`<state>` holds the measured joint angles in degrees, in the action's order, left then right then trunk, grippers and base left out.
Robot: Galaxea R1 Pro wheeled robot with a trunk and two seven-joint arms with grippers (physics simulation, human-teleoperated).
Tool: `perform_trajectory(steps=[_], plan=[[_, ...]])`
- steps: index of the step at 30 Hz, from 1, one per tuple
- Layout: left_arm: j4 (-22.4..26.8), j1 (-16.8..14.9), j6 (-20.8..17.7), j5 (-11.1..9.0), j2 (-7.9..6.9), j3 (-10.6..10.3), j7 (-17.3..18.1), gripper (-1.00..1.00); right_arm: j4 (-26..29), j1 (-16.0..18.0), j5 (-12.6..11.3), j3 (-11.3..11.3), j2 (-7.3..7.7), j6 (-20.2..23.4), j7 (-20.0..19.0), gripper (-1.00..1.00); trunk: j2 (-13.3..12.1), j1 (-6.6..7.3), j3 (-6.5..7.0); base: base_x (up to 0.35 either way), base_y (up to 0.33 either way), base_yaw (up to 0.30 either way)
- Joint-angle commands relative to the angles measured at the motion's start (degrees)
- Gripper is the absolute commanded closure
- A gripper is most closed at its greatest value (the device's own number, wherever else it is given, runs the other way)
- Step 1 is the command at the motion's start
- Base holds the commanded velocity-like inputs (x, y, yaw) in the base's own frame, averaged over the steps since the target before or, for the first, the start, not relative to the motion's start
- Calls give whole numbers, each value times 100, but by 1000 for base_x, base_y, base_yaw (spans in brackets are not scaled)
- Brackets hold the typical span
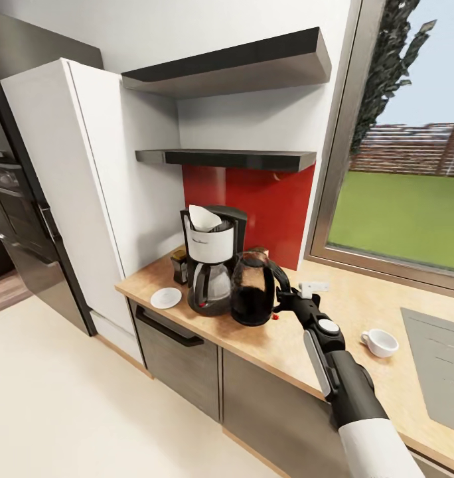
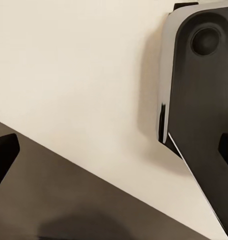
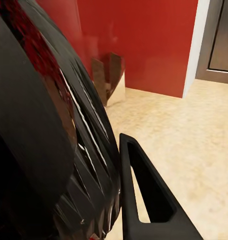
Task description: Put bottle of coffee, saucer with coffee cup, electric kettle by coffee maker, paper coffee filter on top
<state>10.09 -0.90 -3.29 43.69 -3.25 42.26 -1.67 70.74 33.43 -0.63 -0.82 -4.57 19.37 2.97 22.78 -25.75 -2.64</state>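
Right gripper (image 1: 285,299) is clenched on the electric kettle (image 1: 252,289) handle, set beside the coffee maker (image 1: 211,255); left of these the saucer (image 1: 166,298) is kept empty for the coffee cup (image 1: 379,342), far right

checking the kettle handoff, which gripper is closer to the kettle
Right. The right gripper is at the kettle handle on the counter; the left gripper hangs over floor, no kettle near it.
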Motion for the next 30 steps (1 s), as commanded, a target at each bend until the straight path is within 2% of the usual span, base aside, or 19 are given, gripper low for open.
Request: perform_trajectory(steps=[1, 8, 10, 11, 14, 30], plan=[[2, -6, -17, 25, 2, 14, -8, -100, 10, 6, -7, -7, 0, 32, 28, 100, 14, -3, -13, 0, 0, 0], [2, 0, -18, 26, -2, 14, -8, -100, -268, 6, -7, 39, 0, 2, 28, 100, 14, -3, -13, 0, 0, 0], [2, 1, -20, 26, -6, 13, -8, -100, -344, 6, -7, 111, 0, -129, 28, 100, 14, -3, -13, 0, 0, 0], [2, 2, -20, 26, -8, 12, -8, -100, -432, 6, -7, 185, 0, -344, 28, 100, 14, -3, -13, 0, 0, 0], [2, 2, -19, 26, -1, 17, -8, -100, -542, 6, -7, 218, 0, -483, 28, 100, 14, -3, -13, 0, 0, 0], [-7, 2, -23, 26, 7, 10, -8, -100, -638, 6, 1, 232, 5, -506, 36, 100, 14, -3, -13, 9, 0, 0]])
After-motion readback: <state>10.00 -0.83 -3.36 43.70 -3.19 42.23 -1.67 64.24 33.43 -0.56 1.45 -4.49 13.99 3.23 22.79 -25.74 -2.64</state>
